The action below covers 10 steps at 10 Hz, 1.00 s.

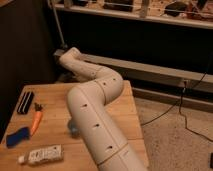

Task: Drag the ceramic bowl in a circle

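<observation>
Gripper (62,54): hidden behind the arm (97,125), over the table; the arm's wrist shows in the upper left of the frame, past the table's back edge and beside the shelf post. The fingers are pressed together and no object shows in them.
Arm's lie: runs from bottom centre up across the table (129,117) and bends at mid-frame, covering the middle of the wood.
Ceramic bowl: not in sight. No reddish round shape shows on the bare wood, so it is probably hidden behind the arm.
Why held so: with the gripper raised off the tabletop, any contact with something to drag is hidden from view.
Near the arm: a small blue object (73,128) peeks out at the arm's left edge. What it is cannot be told.
Left edge: black case (25,101), carrot (36,121), blue object (17,136) and white tube (42,155) lie well apart from the gripper.
</observation>
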Available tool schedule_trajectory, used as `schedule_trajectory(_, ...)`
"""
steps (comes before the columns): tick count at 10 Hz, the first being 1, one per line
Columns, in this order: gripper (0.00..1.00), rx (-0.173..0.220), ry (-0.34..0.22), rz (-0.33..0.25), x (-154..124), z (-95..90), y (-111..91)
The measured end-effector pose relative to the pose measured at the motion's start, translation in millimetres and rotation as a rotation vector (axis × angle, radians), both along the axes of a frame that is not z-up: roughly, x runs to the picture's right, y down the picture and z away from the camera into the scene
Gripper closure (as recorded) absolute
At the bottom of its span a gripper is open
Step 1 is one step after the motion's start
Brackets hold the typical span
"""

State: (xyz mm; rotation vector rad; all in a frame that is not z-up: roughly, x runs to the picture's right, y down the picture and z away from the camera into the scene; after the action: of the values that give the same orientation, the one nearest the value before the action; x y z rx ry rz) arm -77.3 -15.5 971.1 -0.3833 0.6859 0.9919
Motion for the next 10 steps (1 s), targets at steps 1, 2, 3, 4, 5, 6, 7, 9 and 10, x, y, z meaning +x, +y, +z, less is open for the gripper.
schedule_trajectory(1,1.00,-0.027,-0.002,-0.013,11.7,-9.8,12.2)
schedule_trajectory(2,1.00,-0.044,-0.029,-0.028,10.1,-23.0,25.7)
schedule_trajectory(3,1.00,-0.056,-0.069,-0.035,-0.2,-34.0,39.1)
schedule_trajectory(4,1.00,-0.076,-0.110,-0.051,-12.5,-48.3,54.9)
schedule_trajectory(5,1.00,-0.101,-0.166,-0.072,-29.1,-69.1,76.1)
schedule_trajectory(6,1.00,-0.117,-0.202,-0.087,-39.2,-81.8,89.0)
schedule_trajectory(7,1.00,-0.138,-0.241,-0.111,-49.2,-96.3,104.9)
schedule_trajectory(9,1.00,-0.167,-0.311,-0.152,-70.0,-114.3,126.4)
schedule_trajectory(10,1.00,-0.178,-0.350,-0.172,-85.3,-120.2,132.5)
